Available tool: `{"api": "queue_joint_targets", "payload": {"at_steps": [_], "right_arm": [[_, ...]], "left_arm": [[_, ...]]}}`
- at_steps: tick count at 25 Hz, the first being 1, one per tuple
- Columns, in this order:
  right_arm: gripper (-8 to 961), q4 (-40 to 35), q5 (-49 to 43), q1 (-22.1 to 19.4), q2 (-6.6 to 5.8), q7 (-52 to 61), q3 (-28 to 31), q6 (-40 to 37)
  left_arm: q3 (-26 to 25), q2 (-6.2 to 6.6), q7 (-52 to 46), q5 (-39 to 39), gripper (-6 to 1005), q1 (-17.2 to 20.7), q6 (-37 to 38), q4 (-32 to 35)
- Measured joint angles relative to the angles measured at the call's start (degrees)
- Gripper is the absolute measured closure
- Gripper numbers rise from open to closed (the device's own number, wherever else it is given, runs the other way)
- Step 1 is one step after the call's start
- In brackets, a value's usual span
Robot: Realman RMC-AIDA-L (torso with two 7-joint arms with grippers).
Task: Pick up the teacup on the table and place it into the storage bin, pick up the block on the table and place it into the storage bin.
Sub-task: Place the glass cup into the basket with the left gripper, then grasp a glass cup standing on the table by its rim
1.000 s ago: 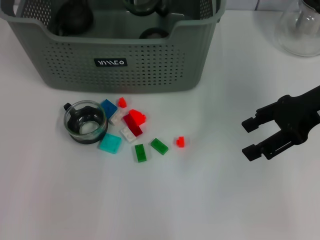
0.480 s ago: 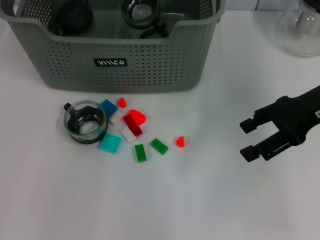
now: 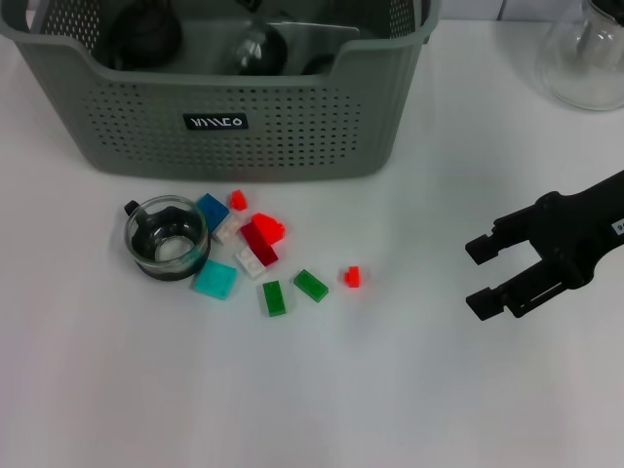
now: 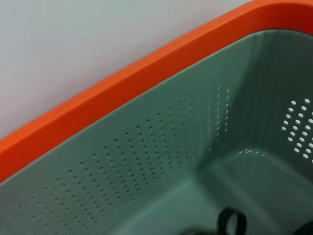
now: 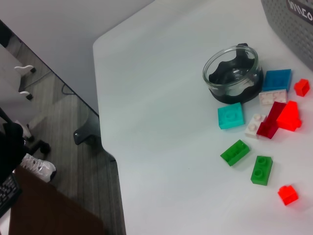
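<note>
Inside the storage bin (image 3: 263, 136), a dark teacup (image 3: 259, 49) has shifted — dropped in. Right end effector (image 3: 495, 276), wide and empty, sits near the counter's right edge; blocks (image 3: 258, 255) remain.

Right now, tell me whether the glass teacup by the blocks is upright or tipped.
Upright. The teacup stands on the table with its round open rim facing up, just left of the blue block, outside the storage bin.

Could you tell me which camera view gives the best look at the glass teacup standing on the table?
The right wrist view: the teacup shows whole, with its rim, dark base and the neighbouring blocks plain. The head view also shows it, from above, near the storage bin. The left wrist view shows only the bin's inside, not this cup.
</note>
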Motion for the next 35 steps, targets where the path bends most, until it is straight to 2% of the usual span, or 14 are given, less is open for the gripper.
{"api": "queue_joint_targets", "payload": {"at_steps": [5,9,12,15,16,19,21,25,27,31,33,35], "right_arm": [[31,0.0,0.0,-0.11,0.01,0.0,0.0,0.03],[31,0.03,0.01,-0.2,0.01,-0.21,0.0,0.02],[31,0.14,0.01,-0.23,0.01,-0.68,0.0,0.03],[32,0.2,0.01,-0.23,0.07,-1.01,0.0,0.03],[32,0.25,0.01,-0.24,0.08,-1.14,0.0,0.02],[32,0.23,0.01,-0.51,0.09,-1.44,0.12,0.02],[32,0.15,0.01,-0.68,0.1,-1.51,0.23,0.01],[32,0.12,0.0,-0.82,0.1,-1.6,0.35,0.02],[32,0.1,0.01,-0.84,0.1,-1.61,0.37,0.21],[32,0.12,0.01,-0.78,0.21,-1.63,0.45,0.93],[32,0.31,0.16,-0.6,0.26,-1.63,0.46,1.6],[32,0.52,0.28,-0.31,0.54,-1.65,0.46,2.27]], "left_arm": [[-0.04,0.0,0.1,0.0,797,0.6,0.24,1.12],[-0.54,-0.55,-0.13,-0.3,705,2.54,3.08,7.59],[-2.22,-1.94,-0.18,-0.74,594,5.35,6.01,17.08],[-6.41,-3.39,0.23,-3.28,484,9.01,8.28,27.76],[-7.38,-3.51,0.64,-5.19,461,10.01,9.05,30.35],[-10.9,-3.2,3.56,-17.38,392,14.73,12.87,39.13],[-13.42,-2.32,7.75,-31.4,347,18.81,16.63,42.82],[-15.62,-0.58,19.67,-56.23,255,26.13,27.39,44.4],[-15.81,-0.28,24.23,-62.39,222,29.01,32.32,44.92],[-15.68,-1.06,31.99,-65.8,156,34.49,42.9,47.75],[-15.31,-1.94,35.47,-64.21,159,36.99,47.48,49.44],[-15.11,-3.41,38.55,-60.05,162,39.73,51.32,51.62]]}}
